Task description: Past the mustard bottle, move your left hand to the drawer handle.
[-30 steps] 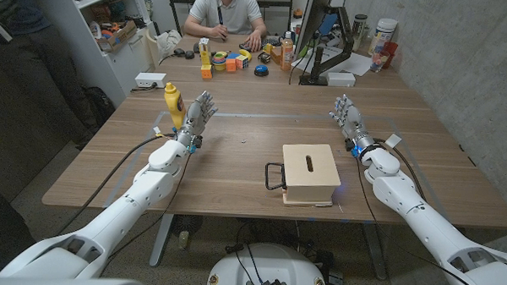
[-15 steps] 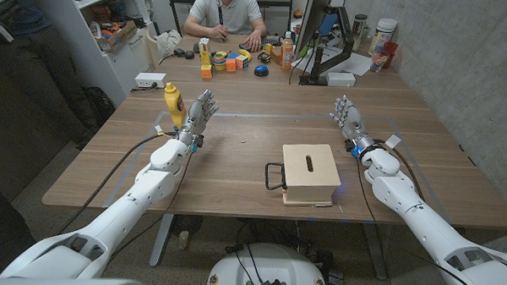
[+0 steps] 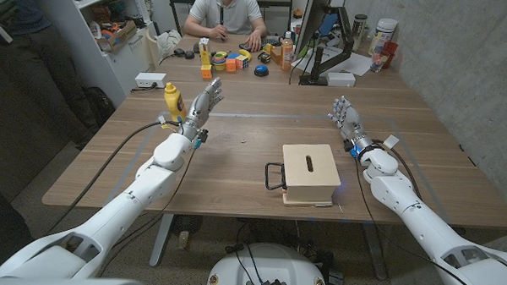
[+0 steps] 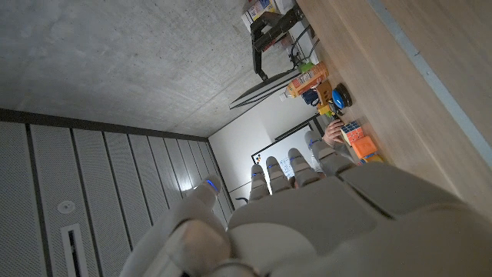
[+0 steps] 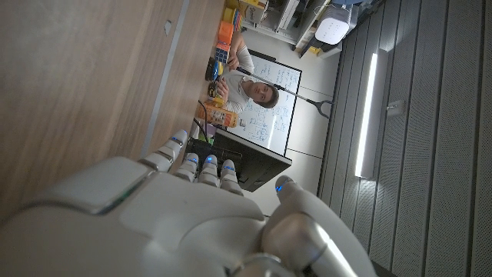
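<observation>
From the head view, the yellow mustard bottle (image 3: 171, 101) stands just beside the left hand (image 3: 202, 105), which is raised with fingers apart and holds nothing. The black drawer handle (image 3: 274, 175) juts from the wooden box (image 3: 310, 172), well apart from that hand across bare desk (image 3: 236, 163). The left wrist view adds colored blocks (image 4: 358, 138) near the desk's far edge. The right hand (image 3: 346, 117) stands near the right edge, fingers spread and unladen.

Mustard bottle (image 3: 171, 100) far left of drawer box (image 3: 311, 173) (handle (image 3: 274, 176) leftward).
</observation>
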Available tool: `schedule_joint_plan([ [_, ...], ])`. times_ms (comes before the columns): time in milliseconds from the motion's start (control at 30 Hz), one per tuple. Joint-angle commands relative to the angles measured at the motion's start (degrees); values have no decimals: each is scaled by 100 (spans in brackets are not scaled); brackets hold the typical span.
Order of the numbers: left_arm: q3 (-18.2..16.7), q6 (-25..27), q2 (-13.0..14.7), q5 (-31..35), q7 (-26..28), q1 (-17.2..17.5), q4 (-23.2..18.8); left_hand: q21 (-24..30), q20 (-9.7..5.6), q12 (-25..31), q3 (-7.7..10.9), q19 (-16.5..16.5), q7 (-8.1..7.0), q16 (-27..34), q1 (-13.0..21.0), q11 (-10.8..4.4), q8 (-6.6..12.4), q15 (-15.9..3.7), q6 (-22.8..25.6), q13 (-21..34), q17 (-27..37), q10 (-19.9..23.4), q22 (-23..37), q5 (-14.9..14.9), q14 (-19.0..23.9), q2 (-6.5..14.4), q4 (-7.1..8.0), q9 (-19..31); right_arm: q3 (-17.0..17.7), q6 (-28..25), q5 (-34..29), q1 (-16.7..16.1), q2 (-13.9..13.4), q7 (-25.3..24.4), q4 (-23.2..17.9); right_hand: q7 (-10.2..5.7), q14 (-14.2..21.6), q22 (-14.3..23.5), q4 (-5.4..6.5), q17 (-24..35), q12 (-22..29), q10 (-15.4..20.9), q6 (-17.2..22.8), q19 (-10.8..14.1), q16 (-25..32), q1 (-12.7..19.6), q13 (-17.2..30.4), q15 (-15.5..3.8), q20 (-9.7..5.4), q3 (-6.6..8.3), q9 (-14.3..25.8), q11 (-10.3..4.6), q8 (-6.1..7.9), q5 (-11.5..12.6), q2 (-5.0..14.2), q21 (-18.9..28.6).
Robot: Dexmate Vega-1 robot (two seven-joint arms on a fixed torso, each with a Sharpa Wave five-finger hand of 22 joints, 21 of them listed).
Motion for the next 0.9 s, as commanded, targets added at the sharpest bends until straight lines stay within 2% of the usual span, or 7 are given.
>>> schedule_joint_plan([
  [33, 199, -376, 244, 1469, 545, -23, -653, -8, 12, 39, -1, 31, -40, 48, 82, -30, 39, -225, 80, 19, 12, 80, 7, -9, 76, 20, -57, 8, -41, 13, -47, 31, 67, 76, 91, -18, -39, 20, -6, 25, 40, -15, -23, 29, 26, 26, 30, -271, -677, 21, 19, -6, 29, 28, 472, -22],
  [333, 342, -218, 455, 2150, 527, -158, -1230, -22, 7, 33, 5, 54, -132, 36, 141, -70, 43, -261, 157, 18, 8, 145, 1, -3, 103, -30, -127, 7, -82, 56, -77, 87, 116, 173, 163, -13, -37, 20, -7, 24, 41, -12, -17, 35, 26, 26, 30, -275, -676, 18, 19, -1, 31, 28, 471, -28],
  [500, 450, -130, 602, 2747, 598, -249, -1508, -34, 10, 17, 22, 59, -163, 22, 198, -79, 38, -274, 178, 17, 5, 148, -3, 3, 98, -46, -185, 6, -103, 55, -82, 116, 145, 213, 183, -16, -34, 20, -9, 24, 41, -11, -17, 38, 27, 28, 30, -274, -677, 17, 19, 2, 30, 29, 470, -33],
  [900, 668, -308, 897, 3655, 526, -336, -2080, -52, 11, -4, 33, 77, -214, 9, 284, -101, 24, -285, 202, 17, 2, 166, -7, 11, 116, -107, -286, 6, -147, 83, -112, 150, 205, 284, 247, -20, -35, 20, -9, 23, 40, -10, -20, 44, 25, 29, 29, -275, -676, 15, 19, 19, 28, 30, 469, -42],
])
